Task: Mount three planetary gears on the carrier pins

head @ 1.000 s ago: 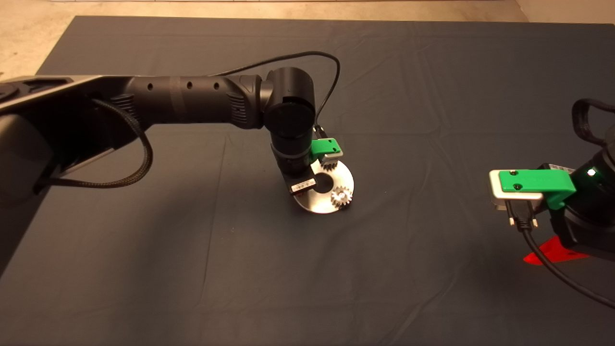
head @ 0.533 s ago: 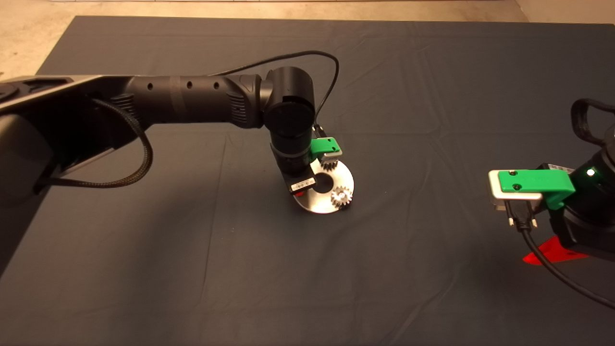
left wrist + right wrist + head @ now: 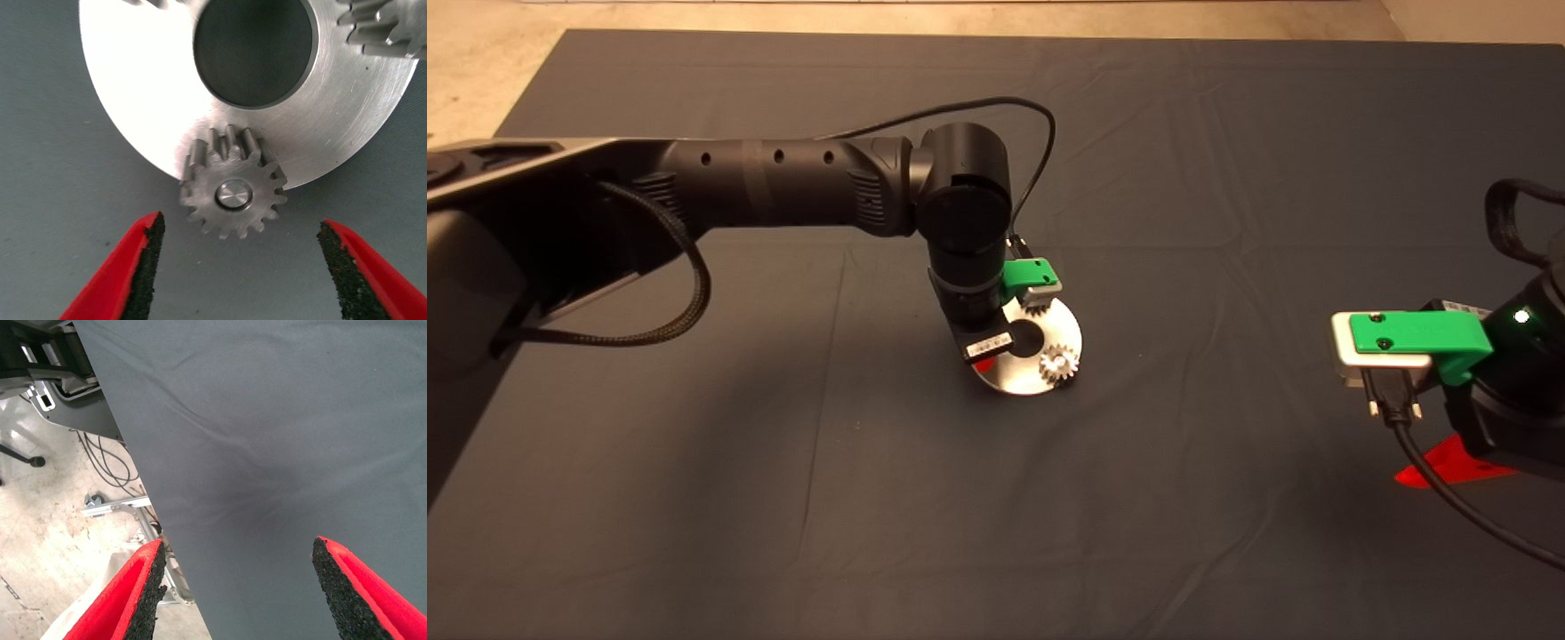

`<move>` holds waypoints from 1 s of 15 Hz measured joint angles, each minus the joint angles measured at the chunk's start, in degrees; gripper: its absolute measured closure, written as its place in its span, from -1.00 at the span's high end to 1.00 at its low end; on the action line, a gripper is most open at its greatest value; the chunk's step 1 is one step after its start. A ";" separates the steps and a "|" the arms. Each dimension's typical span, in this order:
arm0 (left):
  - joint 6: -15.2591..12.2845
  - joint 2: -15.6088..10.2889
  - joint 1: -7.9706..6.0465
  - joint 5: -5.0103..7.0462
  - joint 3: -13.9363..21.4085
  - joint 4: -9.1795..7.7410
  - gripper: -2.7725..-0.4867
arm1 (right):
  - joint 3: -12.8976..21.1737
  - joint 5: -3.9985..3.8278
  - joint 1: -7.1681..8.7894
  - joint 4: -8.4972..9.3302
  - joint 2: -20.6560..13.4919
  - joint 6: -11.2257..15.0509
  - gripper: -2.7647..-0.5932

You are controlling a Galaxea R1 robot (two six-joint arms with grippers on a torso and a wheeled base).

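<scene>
The flat silver carrier disc (image 3: 1018, 369) with a large central hole lies mid-mat. A planetary gear (image 3: 1056, 363) sits on a pin at its right side, and another gear (image 3: 1035, 310) shows at its far edge under the green gripper mount. In the left wrist view a third gear (image 3: 232, 193) sits on a carrier pin (image 3: 233, 194) at the rim of the disc (image 3: 147, 80), with a further gear (image 3: 380, 27) at the picture's edge. My left gripper (image 3: 240, 270) is open just above that gear, fingers apart on either side, not touching. My right gripper (image 3: 233, 593) is open and empty at the mat's right edge.
The dark mat (image 3: 1227, 178) is wrinkled around the disc. The left arm (image 3: 783, 182) and its cable span the mat's left half. In the right wrist view, floor, cables and a metal frame (image 3: 113, 507) show past the mat's edge.
The left arm has shifted very slightly; the disc and gears have not moved. The right arm has not moved.
</scene>
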 joint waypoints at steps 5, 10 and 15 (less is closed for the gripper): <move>0.05 0.16 -4.92 0.01 0.00 -2.70 0.11 | -0.27 0.00 0.00 0.00 3.09 0.07 -0.05; -0.56 0.30 -9.01 0.00 0.98 -6.47 0.11 | -0.96 -0.07 0.00 0.00 9.48 3.18 -0.05; -7.11 -5.31 -11.31 -0.16 13.52 -7.75 0.11 | -1.23 0.12 0.00 -0.02 14.78 9.20 -0.05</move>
